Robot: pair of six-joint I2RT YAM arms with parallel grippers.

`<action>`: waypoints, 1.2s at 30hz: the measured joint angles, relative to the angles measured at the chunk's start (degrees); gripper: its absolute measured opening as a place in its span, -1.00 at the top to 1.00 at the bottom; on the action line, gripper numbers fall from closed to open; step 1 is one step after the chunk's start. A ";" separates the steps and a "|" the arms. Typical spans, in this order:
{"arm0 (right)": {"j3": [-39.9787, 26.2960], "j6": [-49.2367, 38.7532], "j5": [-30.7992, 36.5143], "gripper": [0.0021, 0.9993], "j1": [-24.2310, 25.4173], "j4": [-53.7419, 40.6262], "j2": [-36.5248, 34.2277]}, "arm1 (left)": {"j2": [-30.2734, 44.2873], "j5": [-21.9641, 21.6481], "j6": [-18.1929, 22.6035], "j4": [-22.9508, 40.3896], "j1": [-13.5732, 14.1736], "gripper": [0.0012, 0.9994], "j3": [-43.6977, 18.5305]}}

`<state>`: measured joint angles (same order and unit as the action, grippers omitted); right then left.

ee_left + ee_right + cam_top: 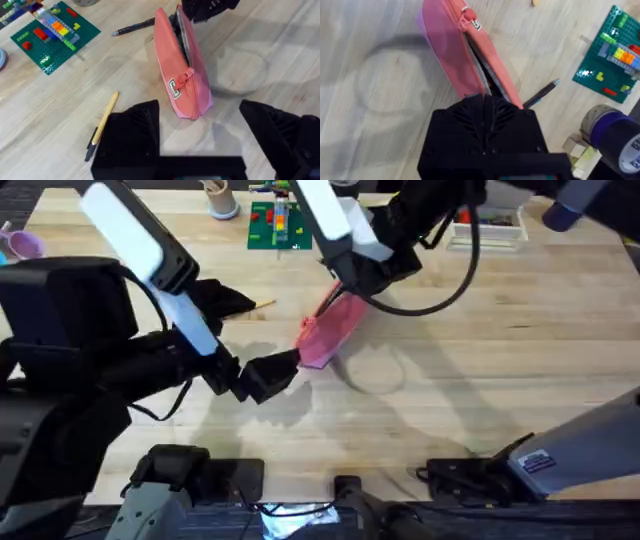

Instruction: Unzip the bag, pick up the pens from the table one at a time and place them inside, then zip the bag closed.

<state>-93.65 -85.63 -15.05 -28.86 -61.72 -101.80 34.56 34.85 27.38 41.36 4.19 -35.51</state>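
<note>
Plank table [520, 330]: right gripper [485, 107] seemingly pinched bag [182, 75] end; left gripper [200, 132] spread. Bag could tip, pens [102, 122] still outside.

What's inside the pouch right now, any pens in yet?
The bag is unzipped; its opening shows dark lining, no pen visible, deeper inside hidden. The black pen and yellow pen lie on the table.

Two dark arms with white shells

Each arm wears a glossy white link cover over black joints, with black cables looping off the right arm [440, 240]. The left gripper [200, 137] has chunky matte-black fingers; the right gripper [485, 107] shows ribbed black housing.
</note>
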 joint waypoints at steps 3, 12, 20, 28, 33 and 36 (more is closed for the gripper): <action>0.00 -0.37 0.00 0.94 0.00 0.58 -1.37 | 0.00 0.00 0.00 0.00 0.00 -0.99 0.00; 0.00 -0.58 -0.02 0.94 0.00 4.51 -4.60 | -0.02 0.00 0.00 0.00 0.00 -0.99 0.00; 0.00 -0.58 -0.03 0.94 0.00 5.33 -8.02 | -0.02 0.00 0.00 0.00 0.00 -0.99 0.00; 0.00 -0.58 -0.20 0.94 0.00 5.65 -10.55 | -0.01 0.00 0.00 0.00 0.00 -0.99 0.00; 0.00 -0.61 -0.26 0.95 0.00 5.63 -10.58 | 0.00 0.00 0.00 0.00 0.00 -0.99 0.00; 0.00 -0.61 -0.24 0.94 -0.02 5.61 -10.58 | 0.00 0.00 0.00 0.00 0.00 -0.99 0.00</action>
<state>-93.65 -86.24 -15.29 -28.88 -56.12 -112.38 34.57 34.85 27.38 41.36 4.19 -35.51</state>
